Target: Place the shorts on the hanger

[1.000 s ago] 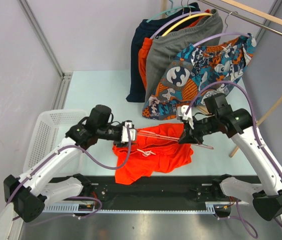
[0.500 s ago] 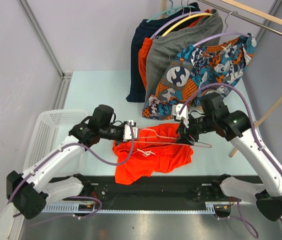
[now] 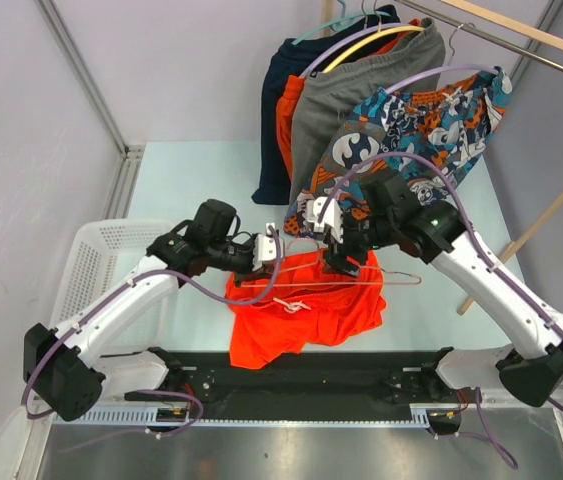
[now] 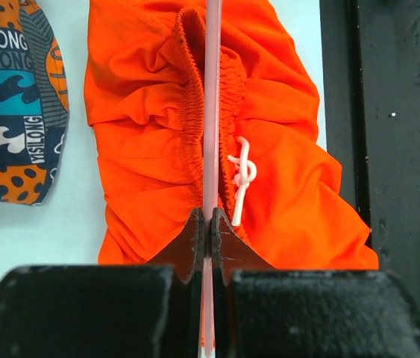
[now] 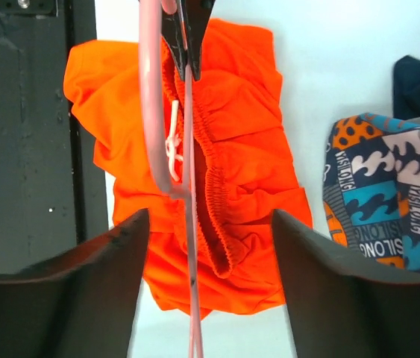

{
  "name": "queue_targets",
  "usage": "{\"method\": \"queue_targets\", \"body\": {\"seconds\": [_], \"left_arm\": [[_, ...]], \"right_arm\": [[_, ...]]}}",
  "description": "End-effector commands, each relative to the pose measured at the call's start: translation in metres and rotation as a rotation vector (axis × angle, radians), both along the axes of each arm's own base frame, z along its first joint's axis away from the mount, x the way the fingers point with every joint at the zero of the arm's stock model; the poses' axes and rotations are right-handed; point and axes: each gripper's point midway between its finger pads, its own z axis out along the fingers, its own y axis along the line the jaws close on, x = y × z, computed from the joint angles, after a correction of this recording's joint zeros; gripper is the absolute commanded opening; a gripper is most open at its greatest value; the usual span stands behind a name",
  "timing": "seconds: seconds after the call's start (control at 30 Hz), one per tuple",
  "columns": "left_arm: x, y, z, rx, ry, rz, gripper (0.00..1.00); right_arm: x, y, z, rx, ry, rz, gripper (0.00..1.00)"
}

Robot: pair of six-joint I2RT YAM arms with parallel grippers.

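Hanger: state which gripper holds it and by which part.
The left gripper is shut on the hanger, pinching its straight wire. The right gripper is open, fingers either side of it.

Bench (image 3: 191, 170): pale mint top, matte, evenly lit, soft shadows only. Black base plate (image 3: 291, 385) runs along the near edge, with a slotted metal rail (image 3: 291, 420) in front of it.

Walls: pale lilac-grey panels at left (image 3: 21, 120), back (image 3: 191, 60) and right (image 3: 561, 130). An aluminium post (image 3: 81, 75) slants down to the bench's far-left corner.

White perforated basket (image 3: 91, 260) sits at the bench's left edge.

Wooden rail (image 3: 536, 31) crosses the top right, and a slanted wooden pole (image 3: 551, 210) stands below it. Hanging at the back: navy garment (image 3: 276, 110), grey shorts (image 3: 331, 120), patterned shorts (image 3: 411, 130).
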Motion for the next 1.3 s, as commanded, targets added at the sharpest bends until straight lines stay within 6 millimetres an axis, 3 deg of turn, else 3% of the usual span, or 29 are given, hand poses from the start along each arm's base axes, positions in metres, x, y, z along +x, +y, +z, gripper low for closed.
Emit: {"method": "queue_targets", "body": {"seconds": [0.0,0.13,0.17,0.2,0.23,0.27,0.33,0.37,0.43,0.53,0.73,0.8,1.0,1.27], "left_arm": [[-0.004,-0.007,0.02,-0.06,0.01,-0.004,0.0],[-0.004,-0.007,0.022,-0.069,0.021,0.011,0.0],[-0.004,-0.006,0.022,-0.071,0.022,0.016,0.0],[-0.003,-0.006,0.024,-0.086,0.029,0.033,0.01],[-0.002,-0.006,0.026,-0.096,0.03,0.045,0.04],[0.001,-0.004,0.028,-0.104,0.029,0.065,0.16],[0.005,-0.001,0.031,-0.118,0.029,0.103,0.32],[0.01,0.005,0.032,-0.12,0.028,0.131,0.5],[0.011,0.013,0.035,-0.129,0.062,0.161,0.59],[0.02,0.041,0.03,-0.12,0.117,0.24,0.75],[0.012,0.067,-0.007,0.009,0.118,0.248,0.76],[0.006,0.074,-0.027,0.055,0.11,0.232,0.76],[-0.003,0.085,-0.062,0.099,0.053,0.206,0.75],[-0.006,0.09,-0.082,0.142,0.019,0.16,0.72]], "right_arm": [[0.009,0.013,0.005,0.017,-0.037,0.039,0.61],[0.009,0.018,-0.006,0.003,-0.014,0.072,0.36],[0.007,0.019,-0.007,0.005,-0.005,0.082,0.21],[0.005,0.019,-0.009,0.003,0.002,0.091,0.13],[0.004,0.018,-0.01,0.0,-0.002,0.102,0.03],[0.003,0.017,-0.01,-0.005,-0.002,0.106,0.0],[0.003,0.012,-0.011,-0.02,-0.011,0.106,0.0],[0.002,0.007,-0.013,-0.035,-0.017,0.103,0.0],[0.004,-0.005,-0.008,-0.039,-0.032,0.071,0.0],[0.0,-0.027,-0.005,-0.071,-0.048,0.044,0.0],[-0.011,-0.043,-0.018,-0.17,-0.08,0.111,0.0],[-0.014,-0.039,-0.02,-0.177,-0.088,0.144,0.0],[-0.01,-0.014,-0.036,-0.209,-0.086,0.2,0.0],[-0.008,-0.008,-0.047,-0.251,-0.098,0.242,0.0]]}}
